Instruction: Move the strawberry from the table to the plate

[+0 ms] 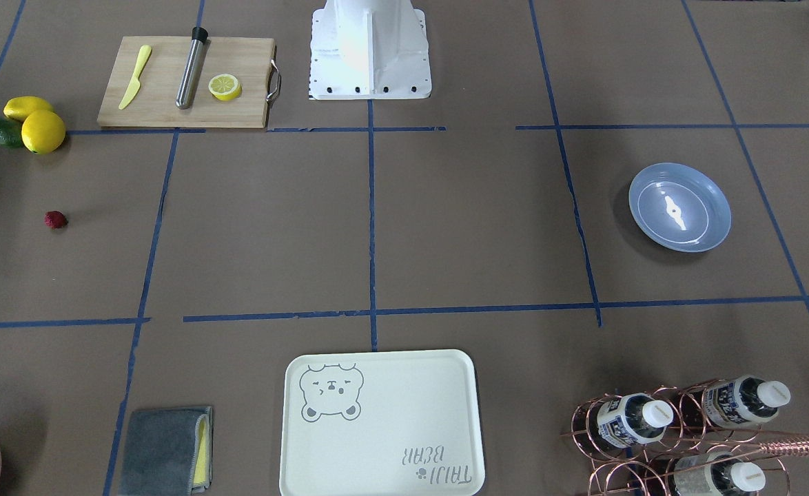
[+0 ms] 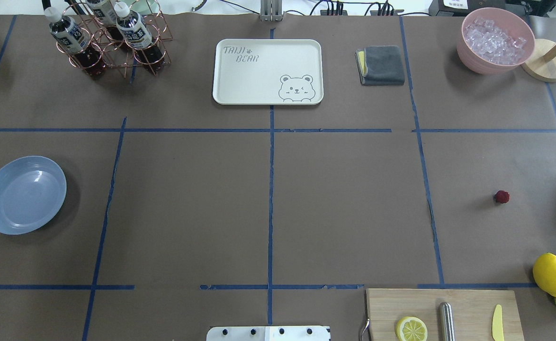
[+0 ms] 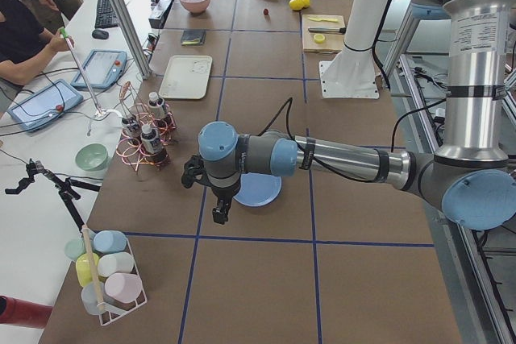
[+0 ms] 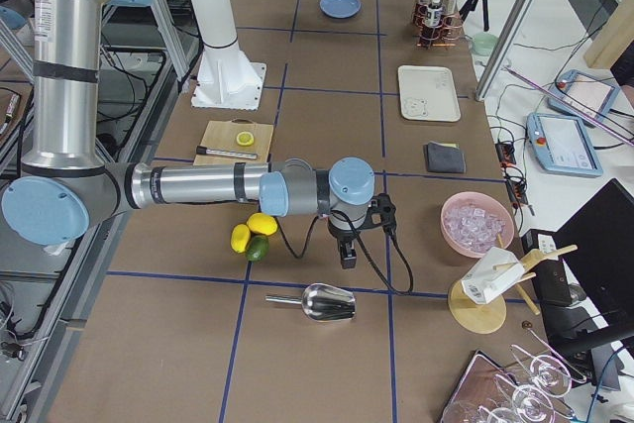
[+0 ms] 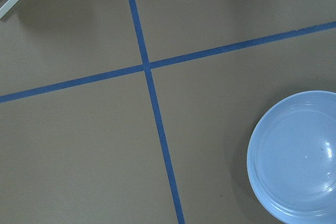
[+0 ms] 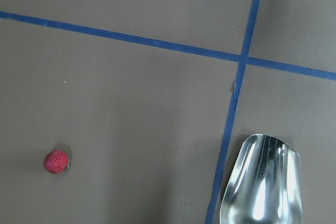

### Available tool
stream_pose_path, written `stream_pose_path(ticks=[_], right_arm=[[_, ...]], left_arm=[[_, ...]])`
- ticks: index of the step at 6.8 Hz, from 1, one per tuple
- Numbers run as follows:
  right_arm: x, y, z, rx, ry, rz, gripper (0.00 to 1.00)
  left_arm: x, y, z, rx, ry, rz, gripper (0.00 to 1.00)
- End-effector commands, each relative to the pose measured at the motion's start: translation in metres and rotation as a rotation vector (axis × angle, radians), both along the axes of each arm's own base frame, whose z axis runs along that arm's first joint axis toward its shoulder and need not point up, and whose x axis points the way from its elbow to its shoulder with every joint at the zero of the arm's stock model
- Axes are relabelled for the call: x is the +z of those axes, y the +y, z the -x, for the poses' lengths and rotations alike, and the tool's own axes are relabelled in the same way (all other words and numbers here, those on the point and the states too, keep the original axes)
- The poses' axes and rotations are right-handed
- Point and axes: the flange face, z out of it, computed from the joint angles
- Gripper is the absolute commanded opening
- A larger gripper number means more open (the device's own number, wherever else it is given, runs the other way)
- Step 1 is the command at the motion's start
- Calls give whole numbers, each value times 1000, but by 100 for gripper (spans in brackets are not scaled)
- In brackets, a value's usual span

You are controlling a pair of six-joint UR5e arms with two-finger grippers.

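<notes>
Jaws on both arms only show up in the side views, so I can't tell if they're apart or together. Under them, the worktop (image 2: 344, 213) is brown paper with blue tape lines. The left arm (image 3: 347, 159) hangs its jaws just beside the plate (image 2: 23, 194), and the right arm (image 4: 198, 185) hangs near a metal scoop (image 6: 265, 182). Down-left in the right wrist view is the strawberry (image 2: 501, 197), sitting on the worktop well apart from the plate, with no jaws touching it.

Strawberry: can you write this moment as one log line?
strawberry: on table, untouched | plate: empty | left gripper: state unclear | right gripper: state unclear
</notes>
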Motion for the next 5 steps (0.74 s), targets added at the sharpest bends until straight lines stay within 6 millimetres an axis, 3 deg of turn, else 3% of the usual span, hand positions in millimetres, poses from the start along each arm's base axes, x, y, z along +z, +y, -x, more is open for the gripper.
stream_pose_path(ticks=[1, 3, 5], right_arm=[[-3, -2, 1, 2, -6, -1, 100], [-2, -2, 1, 0, -6, 1, 100], [-1, 0, 1, 1, -12, 5, 100]], left_arm=[[-1, 6, 2, 38, -7, -94, 100], [0, 8, 2, 37, -4, -88, 100], [-13, 10, 1, 34, 28, -103, 100]])
